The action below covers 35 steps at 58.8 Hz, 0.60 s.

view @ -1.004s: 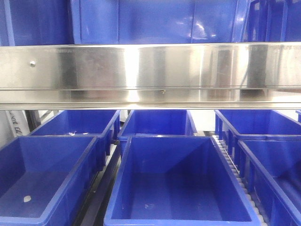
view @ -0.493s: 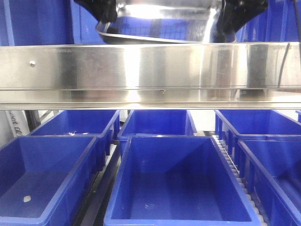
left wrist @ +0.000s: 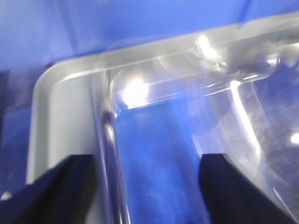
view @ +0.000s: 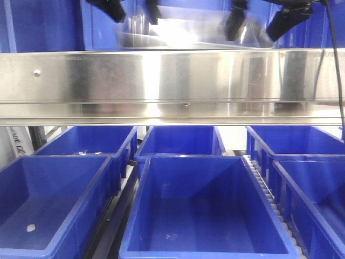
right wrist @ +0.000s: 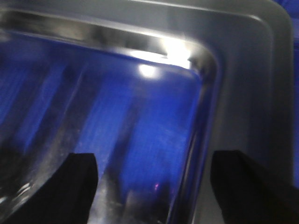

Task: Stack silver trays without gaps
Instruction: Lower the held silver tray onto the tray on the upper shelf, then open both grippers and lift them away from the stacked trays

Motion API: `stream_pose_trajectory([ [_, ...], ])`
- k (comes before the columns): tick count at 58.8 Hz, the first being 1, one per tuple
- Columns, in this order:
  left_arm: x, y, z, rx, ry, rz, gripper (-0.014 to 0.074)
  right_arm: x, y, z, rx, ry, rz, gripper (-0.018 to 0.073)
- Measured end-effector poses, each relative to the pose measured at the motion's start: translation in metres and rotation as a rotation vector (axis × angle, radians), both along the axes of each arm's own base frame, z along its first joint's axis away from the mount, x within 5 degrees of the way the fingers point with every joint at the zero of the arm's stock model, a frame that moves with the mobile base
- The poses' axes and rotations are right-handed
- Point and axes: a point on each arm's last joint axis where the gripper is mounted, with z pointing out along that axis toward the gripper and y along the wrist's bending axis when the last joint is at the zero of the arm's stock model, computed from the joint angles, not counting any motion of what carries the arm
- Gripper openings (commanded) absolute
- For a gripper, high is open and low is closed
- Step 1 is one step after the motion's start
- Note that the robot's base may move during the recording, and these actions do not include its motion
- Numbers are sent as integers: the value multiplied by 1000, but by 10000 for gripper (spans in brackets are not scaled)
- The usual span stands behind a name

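Nearest to us the open blue bins (view: 205,216) stand in rows, and above them runs a long shiny steel band (view: 172,81) with a screw (view: 36,73). Just behind the top edge of this band we see the silver tray (view: 188,38), blurred and about level, in front of the upper blue bins (view: 48,24). The left end effector (left wrist: 147,158) is spread wide. One dark finger (left wrist: 56,191) is over the flat rim near the tray's corner and the other is inside the tray, with the tray's wall between them. The right end effector (right wrist: 154,156) is spread wide too, with one finger inside the tray and one over the rim. The band hides what the tray rests on.
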Motion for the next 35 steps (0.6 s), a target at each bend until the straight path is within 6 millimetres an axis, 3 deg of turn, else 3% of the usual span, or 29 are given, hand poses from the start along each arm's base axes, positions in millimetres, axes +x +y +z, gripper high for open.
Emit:
stream_pose_trajectory([
  [12, 0, 0, 0, 2, -2, 0, 403, 0, 0, 0, 2, 1, 0, 401],
  [18, -1, 3, 9, 12, -34, 0, 403, -4, -1, 8, 8, -24, -1, 401],
  [24, -5, 10, 34, -13, -95, 6, 400, -11, -3, 26, 19, -87, -1, 401],
  [35, -25, 43, 104, -108, -245, 46, 349, -38, -10, 80, 46, -277, -1, 330],
])
